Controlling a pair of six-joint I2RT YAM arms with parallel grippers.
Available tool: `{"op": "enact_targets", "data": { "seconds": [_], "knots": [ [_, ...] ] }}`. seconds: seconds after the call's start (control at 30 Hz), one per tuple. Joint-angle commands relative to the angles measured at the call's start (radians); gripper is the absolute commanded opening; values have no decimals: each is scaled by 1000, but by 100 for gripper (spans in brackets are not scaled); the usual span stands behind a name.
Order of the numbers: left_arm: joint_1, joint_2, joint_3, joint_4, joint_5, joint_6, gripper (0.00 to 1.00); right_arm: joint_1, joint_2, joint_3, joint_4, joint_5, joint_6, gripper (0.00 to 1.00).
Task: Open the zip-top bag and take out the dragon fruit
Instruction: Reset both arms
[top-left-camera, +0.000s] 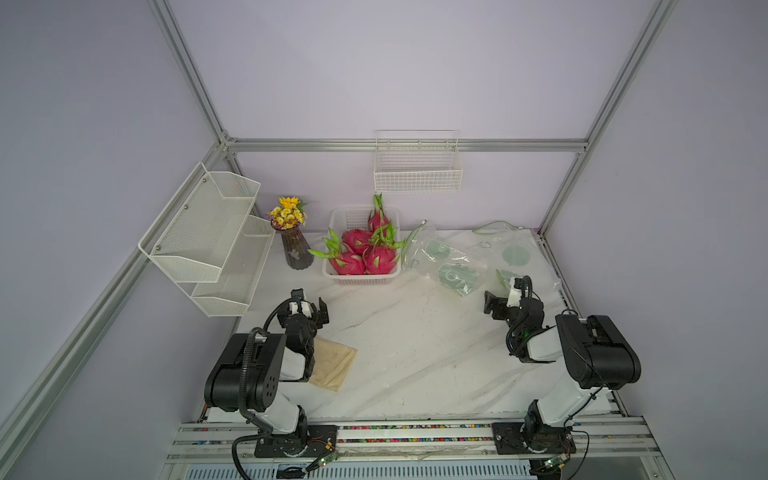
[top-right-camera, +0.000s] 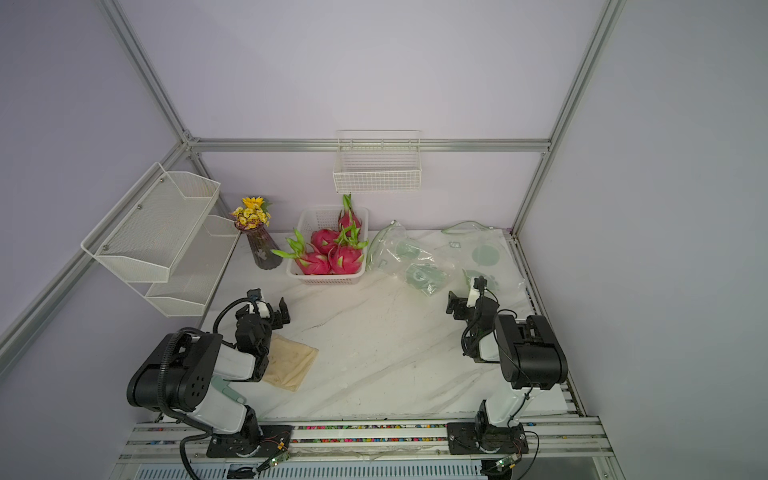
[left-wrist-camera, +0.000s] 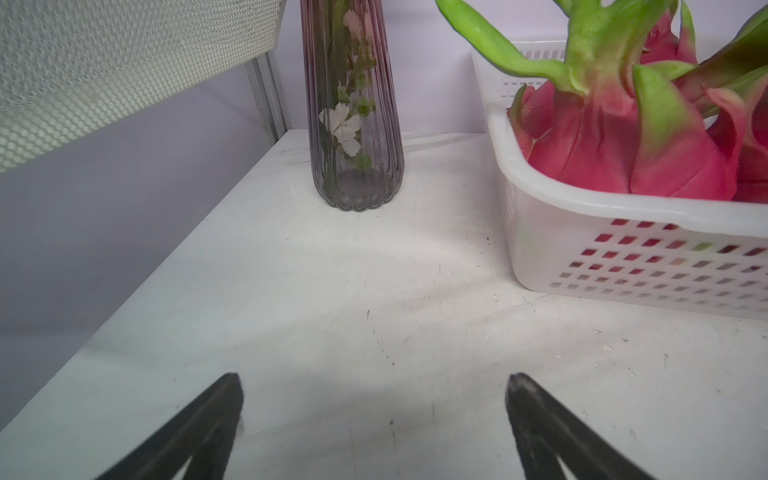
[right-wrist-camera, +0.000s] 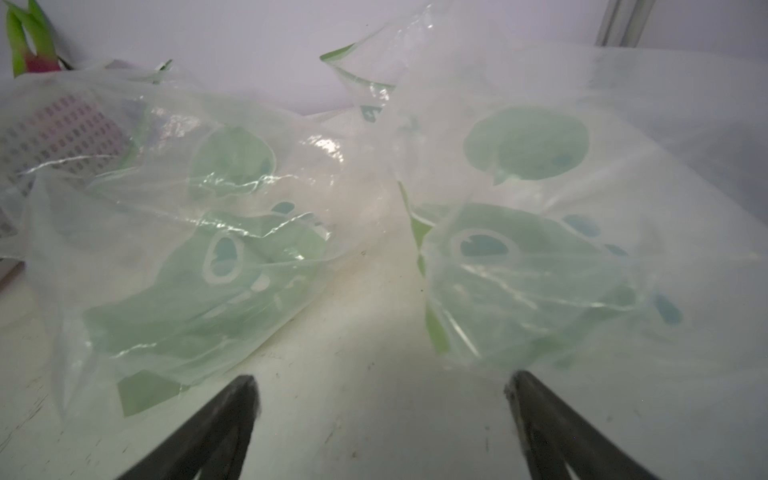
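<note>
Left gripper (left-wrist-camera: 374, 378) and right gripper (right-wrist-camera: 380, 380) stand spread, holding nothing — all four dragon fruit (top-left-camera: 365, 251) sit in the white basket (top-left-camera: 360, 279), zip-top bags (top-left-camera: 451, 266) lie slack beside it — the task looks finished.

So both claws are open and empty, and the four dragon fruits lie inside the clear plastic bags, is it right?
No. The left claw and right claw are open and empty, but the four dragon fruits lie in the white basket, not in the clear plastic bags. Both top views show it.
</note>
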Motion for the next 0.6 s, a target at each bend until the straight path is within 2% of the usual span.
{"op": "enact_targets", "data": {
  "seconds": [0.0, 0.03, 0.1, 0.23, 0.57],
  "knots": [
    [7, -14, 38, 27, 7, 25, 100, 24, 57, 51, 76, -16, -71, 97],
    [7, -9, 44, 24, -4, 23, 100, 24, 41, 70, -3, -3, -75, 97],
    [7, -10, 71, -26, -19, 16, 100, 24, 52, 62, 42, 16, -65, 97],
    [7, -12, 140, -168, -1, 21, 100, 24, 50, 74, 4, 21, -62, 97],
    [7, -12, 137, -164, 1, 22, 100, 24, 49, 75, 2, 21, -62, 97]
  ]
}}
